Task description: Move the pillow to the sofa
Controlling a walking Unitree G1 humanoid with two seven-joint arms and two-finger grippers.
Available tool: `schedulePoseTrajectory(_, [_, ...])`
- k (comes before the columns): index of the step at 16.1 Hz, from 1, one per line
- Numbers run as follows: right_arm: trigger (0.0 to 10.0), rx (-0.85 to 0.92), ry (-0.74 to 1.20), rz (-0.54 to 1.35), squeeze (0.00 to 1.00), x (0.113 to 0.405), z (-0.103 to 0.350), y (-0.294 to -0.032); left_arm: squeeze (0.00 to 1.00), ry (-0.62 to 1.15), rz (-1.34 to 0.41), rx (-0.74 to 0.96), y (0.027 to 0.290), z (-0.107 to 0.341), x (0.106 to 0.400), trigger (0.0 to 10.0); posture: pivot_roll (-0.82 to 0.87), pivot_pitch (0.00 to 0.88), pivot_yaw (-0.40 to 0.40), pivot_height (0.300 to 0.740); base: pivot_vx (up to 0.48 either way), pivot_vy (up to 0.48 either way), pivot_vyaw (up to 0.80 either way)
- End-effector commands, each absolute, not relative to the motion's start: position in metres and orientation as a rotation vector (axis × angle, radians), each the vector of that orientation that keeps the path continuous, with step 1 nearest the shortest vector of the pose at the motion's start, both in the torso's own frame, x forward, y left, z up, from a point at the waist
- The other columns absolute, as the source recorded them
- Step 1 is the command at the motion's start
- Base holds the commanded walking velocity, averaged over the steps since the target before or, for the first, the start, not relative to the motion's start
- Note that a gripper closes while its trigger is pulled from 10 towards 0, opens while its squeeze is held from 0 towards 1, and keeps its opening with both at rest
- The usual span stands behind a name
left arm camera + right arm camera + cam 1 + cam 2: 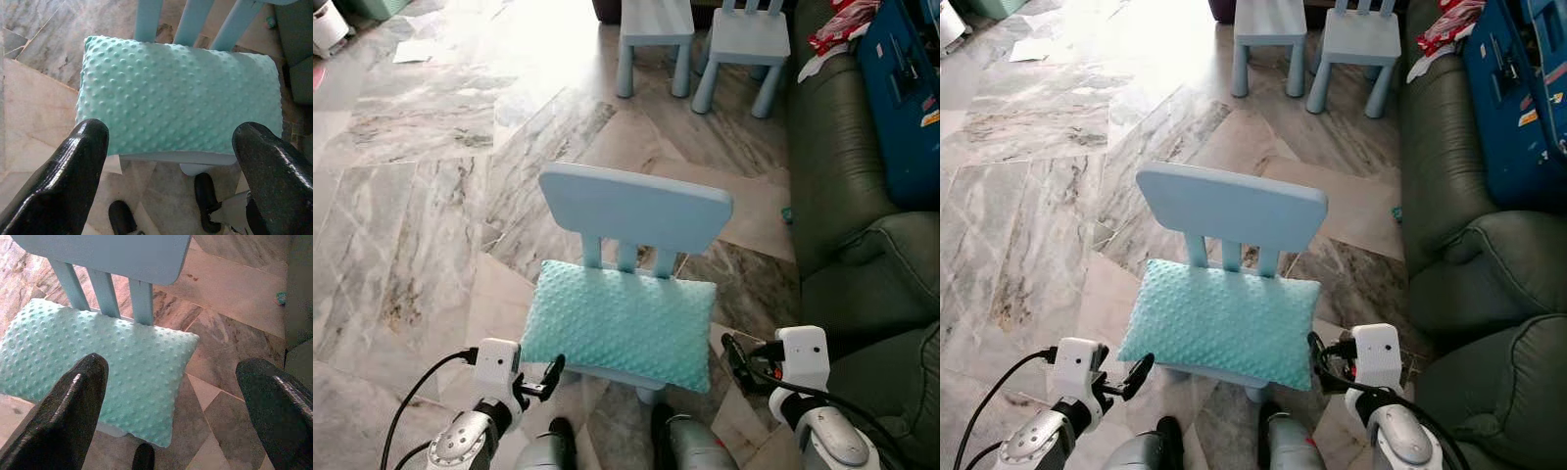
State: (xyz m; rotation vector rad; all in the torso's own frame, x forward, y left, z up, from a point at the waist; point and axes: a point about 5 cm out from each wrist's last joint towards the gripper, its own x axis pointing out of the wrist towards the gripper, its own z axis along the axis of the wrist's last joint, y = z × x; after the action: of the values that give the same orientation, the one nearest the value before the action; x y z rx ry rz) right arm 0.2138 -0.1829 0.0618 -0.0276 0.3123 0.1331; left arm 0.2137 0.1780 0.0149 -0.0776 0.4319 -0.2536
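Grippers first: the left gripper (540,380) hovers just off the pillow's near left corner, the right gripper (736,360) just off its near right edge, and both have their 2 black fingers spread wide with nothing between them. The pillow (622,321) lies flat on the seat of a small pale blue chair (636,208), its long side against the 3 slats of the backrest, covering nearly the whole seat. To the robot's right stands the sofa (862,264), dark green, its nearest armrest just beside the chair.

The step in hand looks like the approach to a 2-handed pick. Doing it well likely means bringing each gripper in level at a short end, pinching deep enough to catch the filling and not only the cover, then lifting straight up so the pillow clears the backrest before swinging right.

The pillow is mint, plush, studded with raised dots, rectangular and softly puffed; it should sag if held at 1 end. The chair is smooth hard plastic with rounded corners. The floor (421,225) is glossy grey-veined marble. Beyond stand 2 more blue chairs (705,39).
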Motion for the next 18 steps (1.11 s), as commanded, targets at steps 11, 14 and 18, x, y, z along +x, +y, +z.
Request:
schedulePoseTrajectory(11, [10.0,-0.023,0.317,0.159,0.0,0.2111,0.0619,-0.1777,0.0,0.477,-0.258,-0.066,0.1826,0.0074,0.2036,10.0,-0.18,0.315,0.007,0.651,0.0,0.0,0.0])
schedulePoseTrajectory(14, [10.0,-0.022,0.32,0.16,0.0,0.2106,0.0615,-0.1772,0.0,0.48,-0.259,-0.067,0.1822,0.0068,0.2031,10.0,-0.18,0.317,0.008,0.612,0.0,0.0,0.0])
schedulePoseTrajectory(18, [10.0,-0.022,0.317,0.161,0.0,0.2128,0.0618,-0.1759,0.0,0.483,-0.261,-0.068,0.182,0.0063,0.2032,10.0,-0.17,0.32,0.007,0.569,0.0,0.0,0.0])
